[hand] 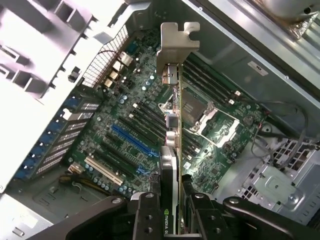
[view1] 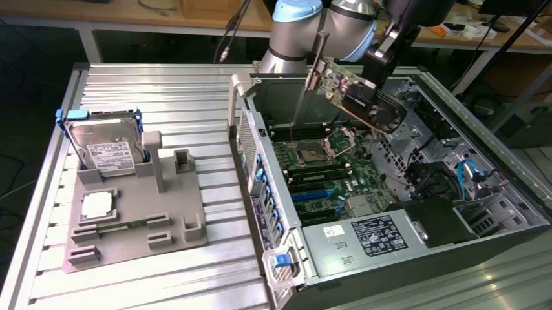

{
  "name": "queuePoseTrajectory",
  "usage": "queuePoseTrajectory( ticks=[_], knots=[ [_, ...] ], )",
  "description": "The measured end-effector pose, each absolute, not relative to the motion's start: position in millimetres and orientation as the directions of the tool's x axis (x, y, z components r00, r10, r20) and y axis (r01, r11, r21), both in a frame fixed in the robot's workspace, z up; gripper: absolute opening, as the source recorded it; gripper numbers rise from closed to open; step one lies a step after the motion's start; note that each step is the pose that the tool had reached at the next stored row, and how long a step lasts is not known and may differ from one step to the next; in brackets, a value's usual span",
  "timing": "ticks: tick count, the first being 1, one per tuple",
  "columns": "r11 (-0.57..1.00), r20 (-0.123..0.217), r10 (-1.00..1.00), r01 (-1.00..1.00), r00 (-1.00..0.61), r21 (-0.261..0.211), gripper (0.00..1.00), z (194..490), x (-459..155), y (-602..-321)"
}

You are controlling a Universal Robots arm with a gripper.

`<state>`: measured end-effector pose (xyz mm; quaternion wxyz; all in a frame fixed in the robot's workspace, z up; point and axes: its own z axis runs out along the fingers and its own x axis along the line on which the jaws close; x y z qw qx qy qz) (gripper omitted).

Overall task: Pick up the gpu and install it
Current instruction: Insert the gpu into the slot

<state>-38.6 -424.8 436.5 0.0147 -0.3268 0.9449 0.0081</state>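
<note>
Slatted metal table [view1: 147, 84] with grey fixture [view1: 172, 206] and open computer case [view1: 483, 248]

The robot's arm [view1: 289, 48] is built of smooth, silvery-grey cylindrical joint housings, one of them closed by a rounded light-blue cap [view1: 298, 11]. Its pincer [hand: 172, 200] is matte black, made of angular linked bars ending in flat fingers [hand: 149, 216]. Each link is pinned by small round silvery screws [hand: 116, 201].
</note>
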Motion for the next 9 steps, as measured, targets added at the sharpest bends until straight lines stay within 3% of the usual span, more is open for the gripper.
queuePoseTrajectory(
  ticks=[9],
  knots=[
    [0.675,-0.033,-0.738,-0.738,-0.675,0.006,0.27,435.8,-38.6,-424.8]
  ],
)
